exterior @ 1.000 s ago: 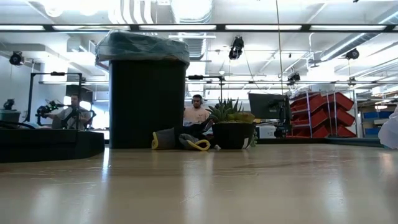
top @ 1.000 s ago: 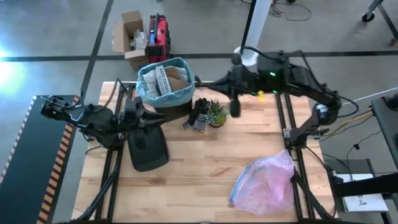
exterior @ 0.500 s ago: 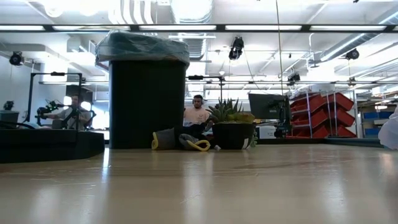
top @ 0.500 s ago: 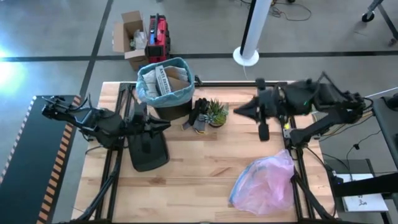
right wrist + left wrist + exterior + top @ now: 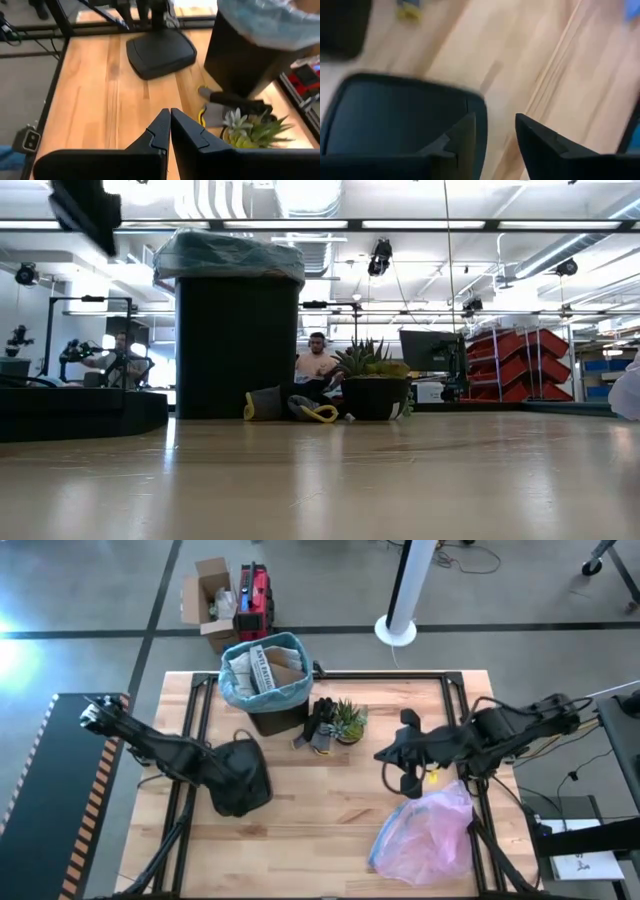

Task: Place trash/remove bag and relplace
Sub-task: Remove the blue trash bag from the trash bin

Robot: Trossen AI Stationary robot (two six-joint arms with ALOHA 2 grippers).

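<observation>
1. The bag (image 5: 262, 673) – blue-teal, holding the trash (image 5: 268, 666) – lines the black bin (image 5: 275, 712) at the tabletop's (image 5: 330, 790) far edge.
2. The left gripper (image 5: 495, 131) hangs over the black lid (image 5: 240, 778), jaws partly open and empty.
3. The right gripper (image 5: 170, 124) – jaws closed, empty – hovers above bare tabletop between the plant and the pink bag (image 5: 428, 833)

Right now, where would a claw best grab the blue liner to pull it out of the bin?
Probably the liner's folded-over rim at the top of the black bin, approached from above: that crinkly edge drapes outside the bin's lip, giving loose plastic to pinch.
</observation>
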